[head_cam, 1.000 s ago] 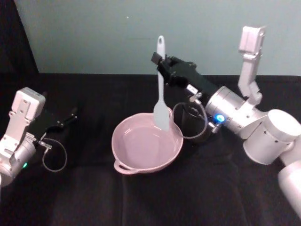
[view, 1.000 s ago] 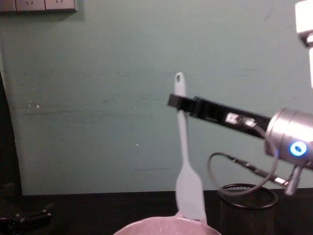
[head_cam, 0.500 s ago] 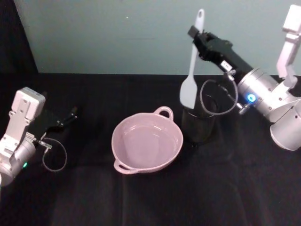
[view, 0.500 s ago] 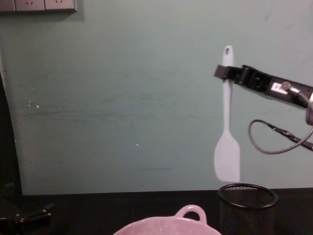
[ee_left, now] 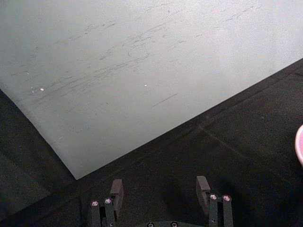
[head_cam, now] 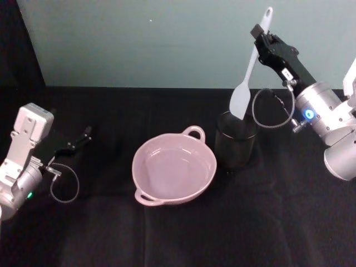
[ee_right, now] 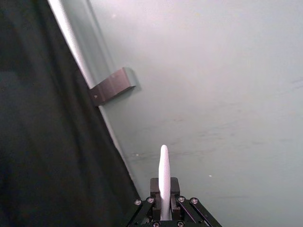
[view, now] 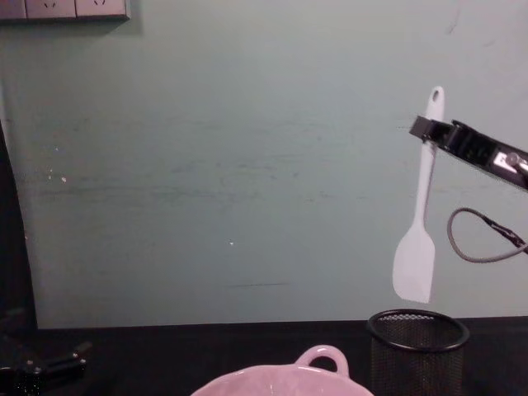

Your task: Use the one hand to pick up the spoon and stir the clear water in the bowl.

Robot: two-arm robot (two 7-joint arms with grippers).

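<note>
Right pincer (head_cam: 260, 33): clamping shut on the upper handle of the spoon (head_cam: 251, 67), just below the small hole at its tip, and holding it raised in the air in front of the pale green wall (head_cam: 139, 39). Seen from the right wrist, pinching the thin white handle squarely between both fingers. Hanging blade-down and slightly tilted, with the flat end just above the mouth of the mesh cup (head_cam: 235, 147) and, going by the chest view, not touching its rim. Sitting on the black desk (head_cam: 178, 233) just to the left of that cup: the bowl (head_cam: 136, 169), pink, upright, with one loop handle pointing toward the wall and another on the near rim, well clear of the spoon. Left pincer (ee_left: 160, 189): lying low over the desk at the far left, well apart from the bowl, with fingers spread wide and gripping nothing.
</note>
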